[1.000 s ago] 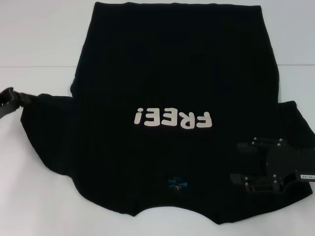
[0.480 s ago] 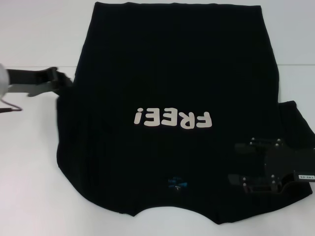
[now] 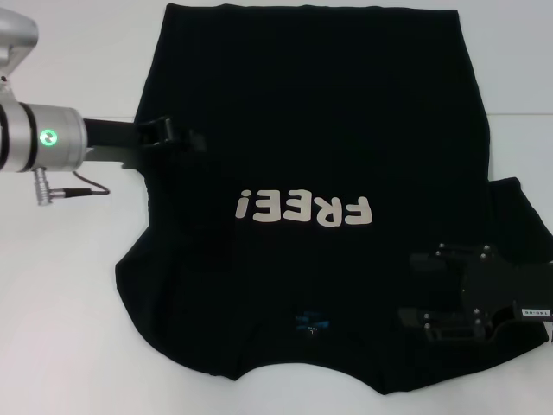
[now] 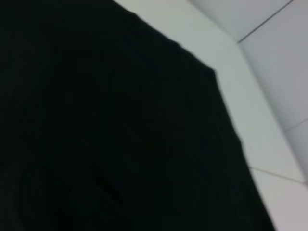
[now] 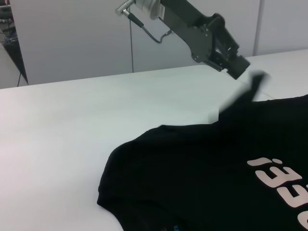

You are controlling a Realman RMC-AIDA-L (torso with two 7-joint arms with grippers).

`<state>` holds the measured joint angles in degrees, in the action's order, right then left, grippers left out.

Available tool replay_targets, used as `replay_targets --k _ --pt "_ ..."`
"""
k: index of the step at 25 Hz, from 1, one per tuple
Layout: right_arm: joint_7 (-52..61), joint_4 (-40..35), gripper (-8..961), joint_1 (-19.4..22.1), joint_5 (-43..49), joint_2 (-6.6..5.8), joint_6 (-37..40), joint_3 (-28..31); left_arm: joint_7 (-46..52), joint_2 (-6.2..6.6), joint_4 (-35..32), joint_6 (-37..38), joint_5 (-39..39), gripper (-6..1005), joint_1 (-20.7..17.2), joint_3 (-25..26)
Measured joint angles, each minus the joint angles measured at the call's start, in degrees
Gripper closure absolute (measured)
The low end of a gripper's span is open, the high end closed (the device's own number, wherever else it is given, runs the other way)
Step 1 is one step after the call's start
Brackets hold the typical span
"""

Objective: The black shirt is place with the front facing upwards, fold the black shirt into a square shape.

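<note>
The black shirt [image 3: 302,104] lies spread on the white table [image 3: 60,285], front up. Its cream "FREE!" letters [image 3: 302,209] read upside down, and the blue neck label [image 3: 309,324] is near the front edge. My left gripper [image 3: 183,138] reaches in from the left and is just opening, letting the shirt's left sleeve drop over the left side of the body. The right wrist view shows this left gripper [image 5: 238,65] with cloth of the shirt [image 5: 202,163] dropping away from it. My right gripper [image 3: 410,287] rests open over the right sleeve area. The left wrist view is mostly filled by the shirt [image 4: 96,120].
White table surrounds the shirt on all sides. A seam line [image 3: 69,118] runs across the table at the left. A black cable [image 3: 82,188] hangs from my left wrist. Plain wall panels [image 5: 72,38] stand behind the table in the right wrist view.
My left arm has swept in from the far left towards the middle, dragging the left sleeve inward over the shirt's body. The right gripper has stayed in place.
</note>
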<state>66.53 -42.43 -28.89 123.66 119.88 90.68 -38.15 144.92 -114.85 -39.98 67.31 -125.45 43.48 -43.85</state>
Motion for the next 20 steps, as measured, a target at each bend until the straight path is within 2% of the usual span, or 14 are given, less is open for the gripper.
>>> replay_targets --k 2,5,8,10,13,16,19,20 --pt "0.0 0.05 129 -0.02 0.0 0.0 -0.11 -0.05 -0.11 -0.43 0.05 0.5 2.07 919 -0.33 0.02" --pt "0.0 0.15 129 -0.02 0.0 0.0 -0.15 -0.14 -0.2 -0.55 0.08 0.91 4.54 711 -0.99 0.07" --pt "-0.03 0.31 129 -0.03 0.0 0.0 -0.08 0.04 -2.17 -0.43 0.06 2.33 6.09 646 -1.79 0.13" --pt "-0.03 0.56 128 -0.02 0.0 0.0 -0.1 0.25 -7.07 -0.34 -0.12 5.28 8.84 602 -2.7 0.31" --pt "-0.02 0.69 128 0.29 0.0 0.0 -0.42 0.68 -21.99 -0.52 -0.44 13.2 14.06 537 -5.28 1.16" --pt "0.16 0.74 129 0.73 -0.04 0.0 -0.62 2.75 -38.82 -1.93 -1.37 20.68 17.49 472 -9.78 2.35" --pt "3.02 0.66 129 1.08 -0.08 -0.08 -0.63 7.52 -49.23 -3.61 -3.47 22.67 17.41 331 -13.9 1.38" --pt "3.02 0.66 129 1.08 -0.08 -0.08 -0.63 7.52 -52.39 -4.02 -3.85 22.97 17.24 284 -15.1 0.36"
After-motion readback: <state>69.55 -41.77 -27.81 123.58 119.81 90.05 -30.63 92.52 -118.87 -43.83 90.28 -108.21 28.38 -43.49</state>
